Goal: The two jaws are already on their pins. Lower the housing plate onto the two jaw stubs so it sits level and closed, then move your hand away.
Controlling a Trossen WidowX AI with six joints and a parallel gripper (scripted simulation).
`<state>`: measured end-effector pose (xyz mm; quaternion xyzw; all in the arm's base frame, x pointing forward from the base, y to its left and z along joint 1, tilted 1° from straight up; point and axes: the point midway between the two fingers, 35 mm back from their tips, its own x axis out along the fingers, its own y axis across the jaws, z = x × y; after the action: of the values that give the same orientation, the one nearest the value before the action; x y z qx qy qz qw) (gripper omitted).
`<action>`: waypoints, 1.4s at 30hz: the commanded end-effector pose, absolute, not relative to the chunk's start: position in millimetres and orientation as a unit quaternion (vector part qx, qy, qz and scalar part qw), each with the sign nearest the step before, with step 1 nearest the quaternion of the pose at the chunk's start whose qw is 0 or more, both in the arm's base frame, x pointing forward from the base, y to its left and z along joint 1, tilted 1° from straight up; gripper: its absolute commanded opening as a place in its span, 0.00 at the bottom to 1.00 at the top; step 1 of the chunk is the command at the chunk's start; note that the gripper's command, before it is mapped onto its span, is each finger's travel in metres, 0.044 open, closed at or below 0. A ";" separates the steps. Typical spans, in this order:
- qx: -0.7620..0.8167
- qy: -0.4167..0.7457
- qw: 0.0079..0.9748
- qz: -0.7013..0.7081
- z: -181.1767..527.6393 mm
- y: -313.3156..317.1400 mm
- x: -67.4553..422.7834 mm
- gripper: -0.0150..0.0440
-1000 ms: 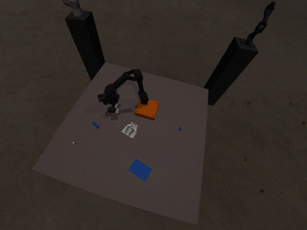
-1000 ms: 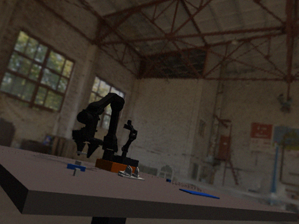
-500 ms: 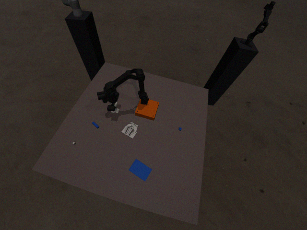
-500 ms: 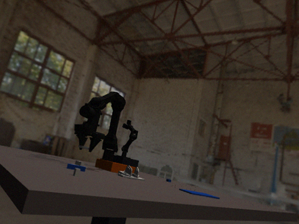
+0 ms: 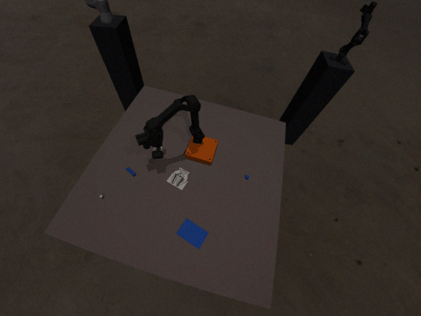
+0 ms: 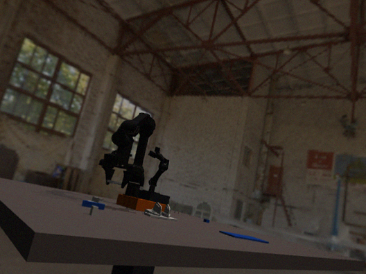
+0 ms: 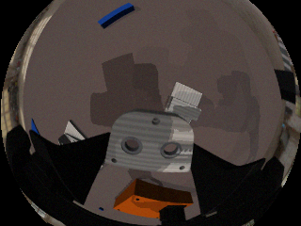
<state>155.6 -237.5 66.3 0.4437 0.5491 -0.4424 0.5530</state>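
My gripper [image 6: 116,181] [image 7: 150,143] is shut on the grey housing plate [image 7: 150,156], its two fingers at opposite edges. The plate has two large round holes and looks about level, held above the table; in the exterior view it is a thin line between the fingertips. The pale gripper base [image 5: 183,185] [image 6: 170,218] lies on the table with its two jaws upright on it, to the right of my hand in the exterior view. In the wrist view only part of it shows, beside the left finger.
A grey ribbed block [image 6: 95,199] [image 7: 187,93] stands below my hand. An orange box [image 5: 205,151] [image 6: 132,202] [image 7: 141,203] is at the arm's foot. Also there are a blue bar [image 5: 131,171] [image 6: 93,204] [image 7: 116,16], a small pale peg [image 5: 101,196] [image 6: 91,210], a small blue block [image 5: 247,177] and a blue sheet [image 5: 192,233] [image 6: 243,236].
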 end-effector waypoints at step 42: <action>0.242 0.662 0.672 -0.229 68.8 -118.2 243.7 0.85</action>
<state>240.1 -127.4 68.2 0.2543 0.6576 -0.2461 0.6651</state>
